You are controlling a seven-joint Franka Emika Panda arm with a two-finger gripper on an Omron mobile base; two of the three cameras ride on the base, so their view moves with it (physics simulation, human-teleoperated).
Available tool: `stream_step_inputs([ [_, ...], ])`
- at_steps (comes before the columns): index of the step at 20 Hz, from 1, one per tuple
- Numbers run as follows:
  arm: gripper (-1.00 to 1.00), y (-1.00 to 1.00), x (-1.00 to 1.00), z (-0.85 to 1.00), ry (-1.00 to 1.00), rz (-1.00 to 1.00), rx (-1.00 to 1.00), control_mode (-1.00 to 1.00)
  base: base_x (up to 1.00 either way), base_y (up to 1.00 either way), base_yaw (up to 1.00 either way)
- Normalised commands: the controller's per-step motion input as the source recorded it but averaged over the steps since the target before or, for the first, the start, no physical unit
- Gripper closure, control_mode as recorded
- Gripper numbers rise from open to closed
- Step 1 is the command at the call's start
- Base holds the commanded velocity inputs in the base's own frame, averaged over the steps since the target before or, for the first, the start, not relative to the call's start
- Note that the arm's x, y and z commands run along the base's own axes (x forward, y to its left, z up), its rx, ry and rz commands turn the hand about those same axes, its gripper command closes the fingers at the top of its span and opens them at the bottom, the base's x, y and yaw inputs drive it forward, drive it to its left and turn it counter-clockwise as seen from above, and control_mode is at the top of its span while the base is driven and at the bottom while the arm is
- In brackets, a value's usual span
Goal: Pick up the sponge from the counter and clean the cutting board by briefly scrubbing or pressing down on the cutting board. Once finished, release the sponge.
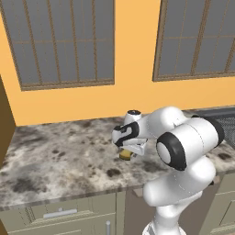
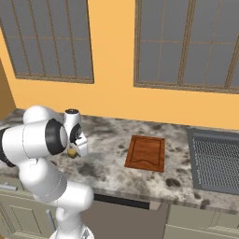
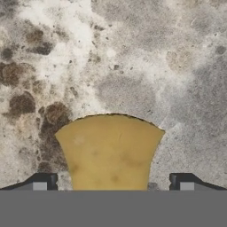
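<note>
Right under my hand point(image 3: 112, 186) sits the sponge point(image 3: 110, 153), a soft yellow block, with one dark finger tip on each side of it. My fingers stand apart with the sponge in the gap, and I cannot tell if they press on it or just sit beside it. I think I am in this spot so I can squeeze the sponge and lift it, because I need it to clean the cutting board point(image 2: 146, 153). From the left base view my hand point(image 1: 127, 152) points down at the table point(image 1: 55, 160), and a bit of yellow peeks out below it. My white arm bends low over the table to reach there. The cutting board is a flat red-brown wood piece, and it lies well apart from the sponge, off to my right side. So I guess I must carry the sponge across to it. The table is grey and brown with dark blotches, like stone. Past the board there is a dark grey grated part point(image 2: 217, 161). Behind the table the wall point(image 2: 112, 56) is orange, with two big windows point(image 2: 46, 39) in it. Beige cabinets point(image 1: 59, 215) sit under the table.
</note>
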Motion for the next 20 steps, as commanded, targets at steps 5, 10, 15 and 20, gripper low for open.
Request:
stream_step_inputs([
  [5, -1.0, 0.01, 0.0, 0.13, 0.0, 0.0, 0.0, -1.0, 0.0, 0.0, 0.0],
  [10, -1.0, 0.0, 0.0, 0.02, 0.0, 0.0, 0.0, -1.0, 0.0, 0.0, 0.0],
  [15, -1.0, 0.0, 0.04, 0.0, 0.0, 0.0, 0.0, -1.0, 0.0, 0.0, 0.0],
  [20, 1.0, 0.01, 0.04, 0.0, 0.0, 0.0, 0.0, -1.0, 0.0, 0.0, 0.0],
])
